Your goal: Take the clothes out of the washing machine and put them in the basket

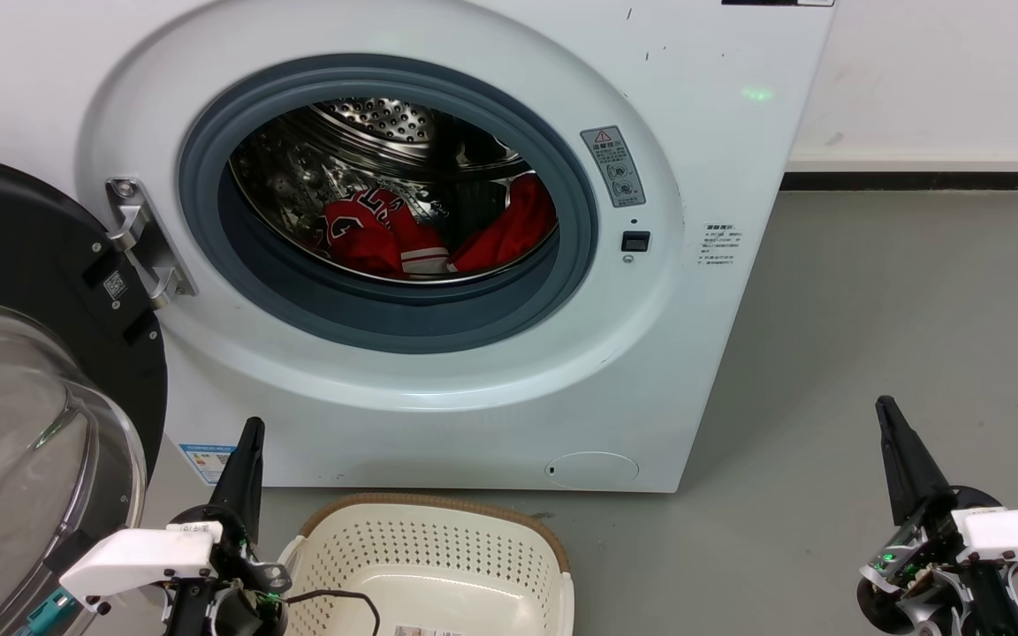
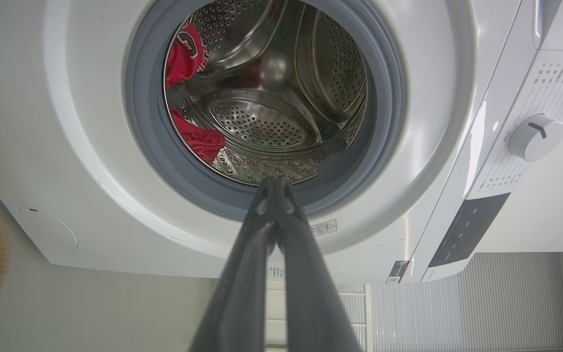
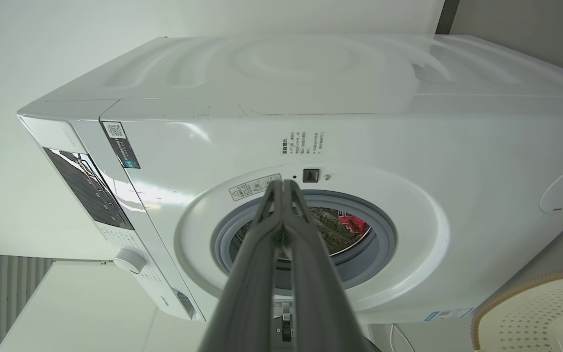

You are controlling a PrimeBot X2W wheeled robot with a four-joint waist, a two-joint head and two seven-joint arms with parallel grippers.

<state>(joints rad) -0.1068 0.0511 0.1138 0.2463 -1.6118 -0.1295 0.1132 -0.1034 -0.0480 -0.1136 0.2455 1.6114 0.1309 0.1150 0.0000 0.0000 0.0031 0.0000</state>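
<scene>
Currently the clothes (image 1: 385, 231) lie inside the washing machine (image 1: 721, 132) drum (image 1: 368, 119), its door (image 1: 23, 247) swung open. The basket (image 1: 438, 507) sits on the floor (image 1: 871, 336) just before the machine. The left end effector (image 1: 253, 426) and right end effector (image 1: 884, 404) hover before it, fingers pressed together, gripping nothing.

Laundry corner, bare room: front-load washing machine (image 1: 739, 221), plastic basket (image 1: 421, 548) on grey floor (image 1: 898, 336), white wall (image 1: 933, 79) w/ dark skirting (image 1: 915, 181).

One washing machine (image 1: 721, 132), two red garments in its drum (image 1: 368, 119) (a lettered jersey (image 1: 368, 231) at left, a plainer garment (image 1: 509, 231) at right), one basket (image 1: 438, 503), and two grippers: left gripper (image 1: 252, 426), right gripper (image 1: 884, 405).
</scene>
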